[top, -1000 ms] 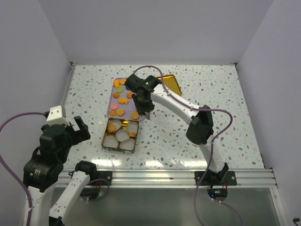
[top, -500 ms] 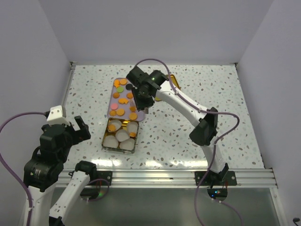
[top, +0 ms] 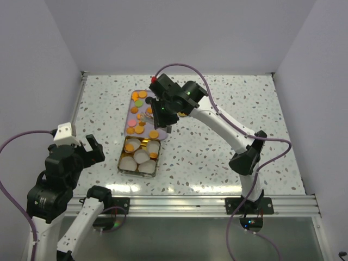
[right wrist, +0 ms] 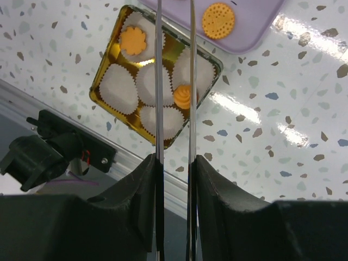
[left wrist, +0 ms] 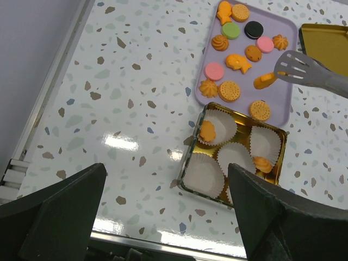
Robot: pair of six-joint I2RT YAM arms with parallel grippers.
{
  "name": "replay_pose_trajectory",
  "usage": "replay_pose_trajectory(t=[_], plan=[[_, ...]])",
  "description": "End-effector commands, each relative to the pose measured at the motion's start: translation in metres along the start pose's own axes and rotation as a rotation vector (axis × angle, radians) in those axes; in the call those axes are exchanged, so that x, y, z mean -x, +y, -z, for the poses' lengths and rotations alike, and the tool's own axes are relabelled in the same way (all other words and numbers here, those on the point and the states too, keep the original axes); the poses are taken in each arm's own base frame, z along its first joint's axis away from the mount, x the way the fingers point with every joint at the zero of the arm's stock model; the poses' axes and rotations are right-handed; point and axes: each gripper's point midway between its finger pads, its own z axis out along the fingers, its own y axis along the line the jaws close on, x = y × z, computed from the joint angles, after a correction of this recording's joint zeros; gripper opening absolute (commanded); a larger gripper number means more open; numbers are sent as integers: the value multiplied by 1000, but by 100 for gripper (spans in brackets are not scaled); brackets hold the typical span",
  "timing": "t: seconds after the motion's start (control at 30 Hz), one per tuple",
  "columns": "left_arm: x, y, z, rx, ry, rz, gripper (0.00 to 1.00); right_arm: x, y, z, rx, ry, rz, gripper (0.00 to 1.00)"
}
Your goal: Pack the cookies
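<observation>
Cookies [left wrist: 239, 63]: laid flat on a lavender tray [left wrist: 280, 98]. Most are orange rounds, rosettes and two fish shapes; two pink, one green and one black are noted among them.
Nearest tray cookie: a round orange waffle cookie [left wrist: 260, 110] is seen at the tray's near edge, just beside the tin.
Packed cookies: two are recorded inside the gold tin [right wrist: 104, 69] — an orange flower cookie [left wrist: 207, 131] in the cup at the tin's far-left corner, and an orange swirl cookie [left wrist: 262, 163] in a cup on its right side.
Paper cups [left wrist: 235, 155]: white and pleated, packed side by side so that the tin is filled.
Tin position: set on the speckled table [left wrist: 136, 81], close against the tray's near edge; contact cannot be told.
Tongs [left wrist: 304, 70]: slotted metal, reaching over the right part of the tray. An orange piece [left wrist: 263, 81] is seen at the tip — whether it is pinched or merely touched cannot be told.
Right gripper [right wrist: 175, 163]: clenched on the tongs. The two blades run out parallel and close together, and their tips are cut off at the top of the wrist view.
Left gripper [left wrist: 166, 174]: released, with fingers spread wide, held above the near-left of the table, well apart from tin and tray.
Gold lid [left wrist: 326, 41]: laid on the table beside the tray's far-right side.
</observation>
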Motion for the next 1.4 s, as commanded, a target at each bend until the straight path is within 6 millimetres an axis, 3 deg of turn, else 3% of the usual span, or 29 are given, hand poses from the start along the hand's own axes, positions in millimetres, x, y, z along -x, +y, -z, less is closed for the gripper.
replay_pose_trajectory(t=[0.0,0.27,0.43,0.47,1.1,1.37], plan=[[9,-5,0,-29,-42,1,100,3,25,31,102,-57,0,31],[9,-6,0,-32,-42,0,100,-42,62,44,174,-3,90,32],[9,-7,0,-40,-41,-5,100,-67,66,44,180,18,81,32],[9,-6,1,-41,-44,-4,100,-74,61,37,162,39,80,32],[10,-5,6,-44,-53,-4,100,-102,50,7,84,109,101,31],[10,-5,5,-41,-53,-3,100,-102,45,0,54,116,122,38]])
